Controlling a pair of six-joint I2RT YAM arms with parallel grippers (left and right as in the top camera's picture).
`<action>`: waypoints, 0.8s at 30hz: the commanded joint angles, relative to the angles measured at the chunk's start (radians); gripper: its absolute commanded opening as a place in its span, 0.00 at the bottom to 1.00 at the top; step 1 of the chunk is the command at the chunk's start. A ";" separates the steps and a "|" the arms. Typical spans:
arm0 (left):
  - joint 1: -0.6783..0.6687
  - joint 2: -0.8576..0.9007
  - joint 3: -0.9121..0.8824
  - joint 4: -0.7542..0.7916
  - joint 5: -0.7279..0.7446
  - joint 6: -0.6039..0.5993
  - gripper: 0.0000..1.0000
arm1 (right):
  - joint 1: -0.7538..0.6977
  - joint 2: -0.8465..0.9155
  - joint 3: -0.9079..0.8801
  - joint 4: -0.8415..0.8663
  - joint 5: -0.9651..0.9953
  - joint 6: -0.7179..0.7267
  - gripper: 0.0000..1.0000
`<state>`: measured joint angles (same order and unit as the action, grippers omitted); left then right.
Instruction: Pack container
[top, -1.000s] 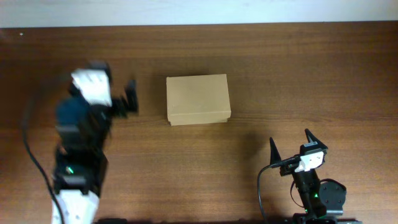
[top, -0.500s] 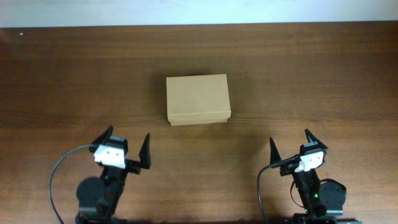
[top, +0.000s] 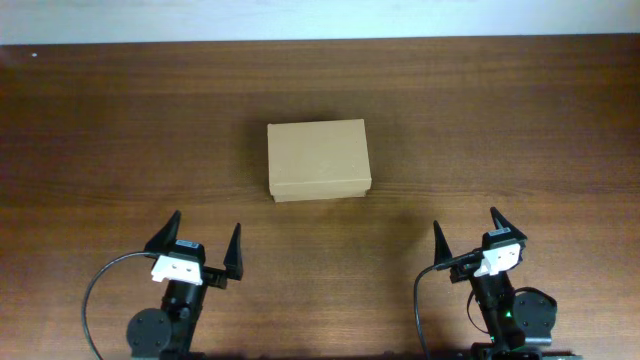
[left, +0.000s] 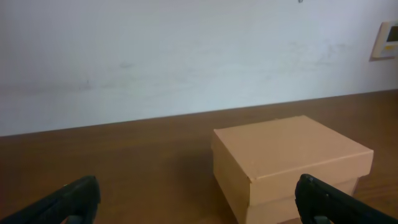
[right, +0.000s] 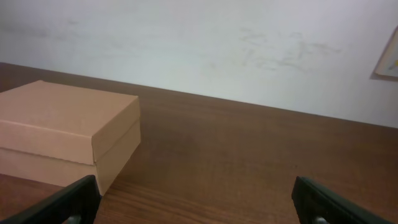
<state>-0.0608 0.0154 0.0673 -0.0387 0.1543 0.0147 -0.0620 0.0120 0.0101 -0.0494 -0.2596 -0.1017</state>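
Since a second ago the left arm has pulled back from the 9 o'clock side of the table (top: 520, 120) to the near edge, while the container and the right arm have stayed put.

Overhead, the container (top: 318, 160), a plain brown cardboard box with its lid down, sits near the middle of the table, a little toward 12 o'clock. The left claw (top: 206, 221) rests at about 7 o'clock with both fingers spread wide and nothing between them. The right claw (top: 466, 219) sits at about 5 o'clock, likewise spread wide and empty. Both are well apart from the box, with their tips pointing toward 12 o'clock.

From the left wrist, two dark fingertips (left: 71, 200) show in the bottom corners, far apart. The box stands beyond them toward 2 o'clock on bare wood, lid closed. A pale wall (left: 186, 56) rises behind the table, with a small wall plate (left: 387, 40) at the upper right.

From the right wrist, the fingertips again sit in the bottom corners, wide apart. The box lies toward 10 o'clock and is cut off by the left edge.
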 joint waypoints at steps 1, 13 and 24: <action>-0.004 -0.011 -0.043 0.002 0.015 0.000 1.00 | 0.003 -0.006 -0.005 -0.007 0.002 0.005 0.99; 0.074 -0.010 -0.059 -0.022 0.015 0.000 1.00 | 0.003 -0.006 -0.005 -0.007 0.002 0.004 0.99; 0.097 -0.010 -0.059 -0.024 0.025 0.000 1.00 | 0.003 -0.006 -0.005 -0.007 0.002 0.004 0.99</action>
<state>0.0299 0.0143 0.0143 -0.0620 0.1585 0.0147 -0.0620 0.0120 0.0101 -0.0494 -0.2600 -0.1017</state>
